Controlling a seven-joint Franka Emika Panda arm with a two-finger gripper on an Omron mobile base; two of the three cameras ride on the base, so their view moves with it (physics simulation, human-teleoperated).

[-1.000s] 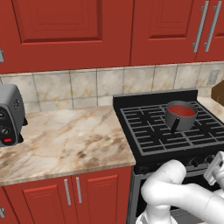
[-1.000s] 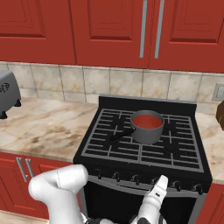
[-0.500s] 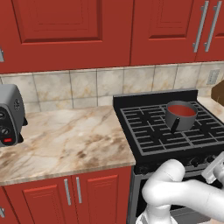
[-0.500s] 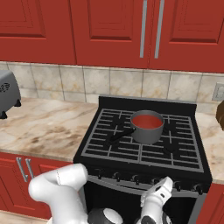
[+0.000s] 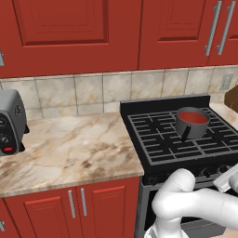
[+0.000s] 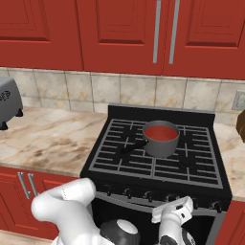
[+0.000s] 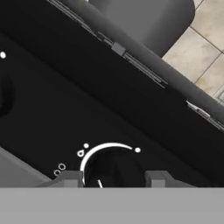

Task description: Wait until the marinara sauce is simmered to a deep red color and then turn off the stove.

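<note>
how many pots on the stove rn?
1: a grey saucepan of marinara sauce on the stove, rear centre grates, handle pointing front-left. Nothing else on the grates.

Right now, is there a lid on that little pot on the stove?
No. In the right base view the saucepan on the stove is uncovered, and the red marinara sauce shows as an open disc inside its rim.

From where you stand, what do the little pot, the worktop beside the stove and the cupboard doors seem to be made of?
The saucepan looks like brushed grey metal, matte, with a dark handle. The counter looks like polished marble or a stone imitation, judging by its beige veining. The cabinet doors look like red-stained or painted wood with raised panels and metal bar handles.
</note>
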